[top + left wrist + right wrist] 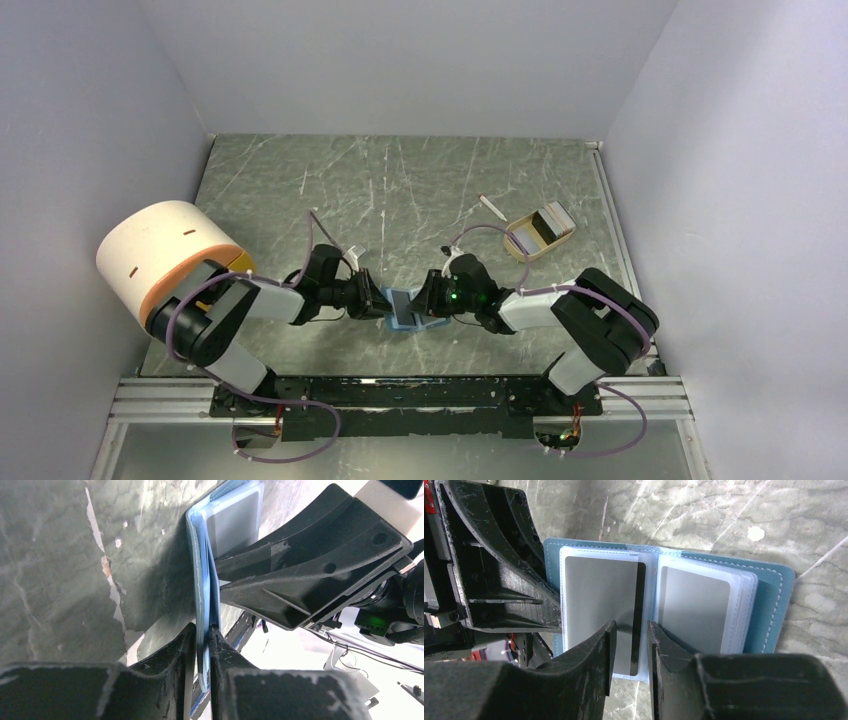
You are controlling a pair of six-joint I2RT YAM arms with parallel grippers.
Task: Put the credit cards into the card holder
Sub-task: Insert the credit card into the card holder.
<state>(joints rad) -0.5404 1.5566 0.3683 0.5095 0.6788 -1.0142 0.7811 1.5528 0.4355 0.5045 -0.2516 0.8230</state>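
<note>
Right wrist view: the teal card holder (769,605) lies open on the tabletop (724,520), with pale cards (694,610) in its clear sleeves. The right gripper (630,630) hovers, jaws slightly apart, over the edge of a dark card (639,605). The left gripper (201,630) pinches the holder's left leaf, jaws almost closed.

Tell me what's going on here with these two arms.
Both arms meet over the open card holder in the middle of the table. The left pincer pinches one edge of it. The right pincer, jaws slightly apart, points at a page where a gray card sits in a clear sleeve. A second card fills the facing sleeve. More cards lie in the tan tray further back.
</note>
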